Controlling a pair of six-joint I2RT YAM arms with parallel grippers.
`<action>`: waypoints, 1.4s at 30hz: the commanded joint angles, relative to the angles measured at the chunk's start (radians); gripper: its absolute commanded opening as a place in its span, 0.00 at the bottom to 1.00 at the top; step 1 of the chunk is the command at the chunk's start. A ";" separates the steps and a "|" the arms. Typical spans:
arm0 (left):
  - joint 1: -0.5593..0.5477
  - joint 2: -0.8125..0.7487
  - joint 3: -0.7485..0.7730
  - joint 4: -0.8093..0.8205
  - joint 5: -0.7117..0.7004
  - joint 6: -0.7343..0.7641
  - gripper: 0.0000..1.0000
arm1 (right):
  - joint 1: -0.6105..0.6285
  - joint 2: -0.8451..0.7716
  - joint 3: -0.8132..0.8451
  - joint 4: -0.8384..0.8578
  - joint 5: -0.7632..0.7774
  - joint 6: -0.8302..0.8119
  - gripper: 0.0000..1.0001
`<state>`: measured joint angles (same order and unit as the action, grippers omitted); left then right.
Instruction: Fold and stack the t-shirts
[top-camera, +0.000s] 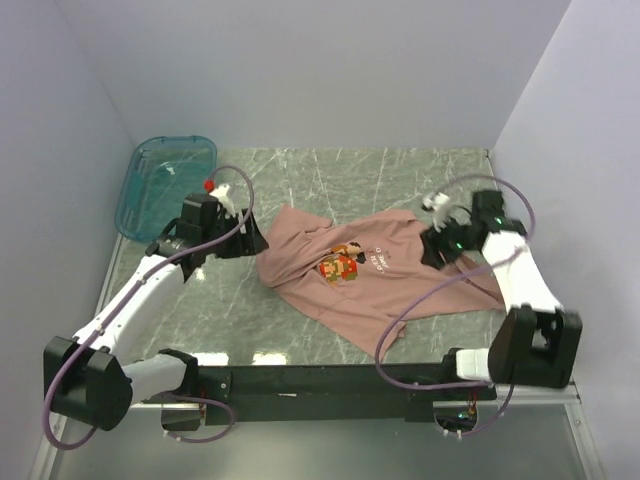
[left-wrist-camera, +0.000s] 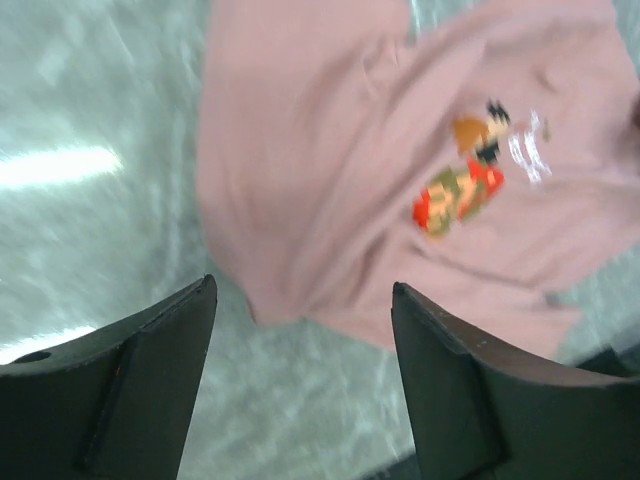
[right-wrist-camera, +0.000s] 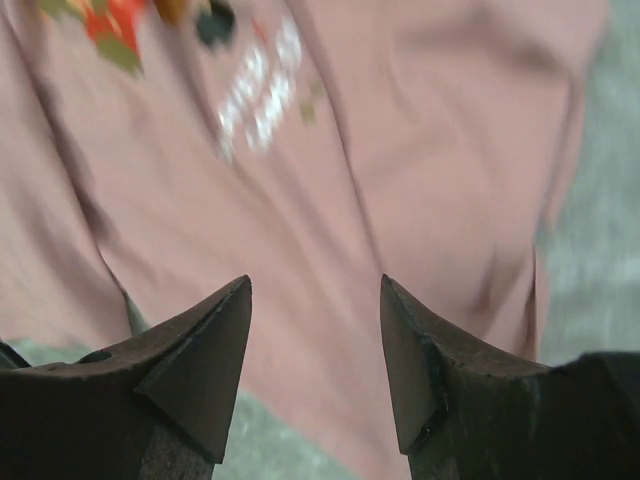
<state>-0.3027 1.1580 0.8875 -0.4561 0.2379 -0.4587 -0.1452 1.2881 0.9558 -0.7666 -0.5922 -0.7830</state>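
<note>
The dusty-pink t-shirt (top-camera: 350, 275) lies rumpled and spread on the marbled table, its pixel-art figure (top-camera: 340, 266) and white text facing up. It also shows in the left wrist view (left-wrist-camera: 330, 170) and the right wrist view (right-wrist-camera: 400, 200). My left gripper (top-camera: 250, 238) is open and empty, hovering just left of the shirt's left edge; its fingers (left-wrist-camera: 150, 370) frame bare table. My right gripper (top-camera: 435, 248) is open and empty above the shirt's right part, its fingers (right-wrist-camera: 205, 350) over pink cloth.
A translucent teal plastic bin (top-camera: 165, 183) stands at the back left of the table (top-camera: 330, 175). White walls close in the left, back and right sides. A black rail (top-camera: 330, 380) runs along the near edge.
</note>
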 joint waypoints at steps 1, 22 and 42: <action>0.004 0.029 0.056 0.033 -0.129 0.084 0.76 | 0.120 0.172 0.201 0.110 -0.038 0.122 0.61; 0.002 0.042 -0.010 0.065 -0.155 0.138 0.73 | 0.306 0.734 0.698 0.059 0.239 0.200 0.54; 0.002 0.025 -0.015 0.082 -0.108 0.126 0.73 | 0.346 0.320 0.237 -0.083 0.078 -0.100 0.00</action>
<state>-0.3008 1.2018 0.8642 -0.4171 0.0963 -0.3347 0.1879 1.7645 1.2991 -0.7277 -0.4099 -0.7162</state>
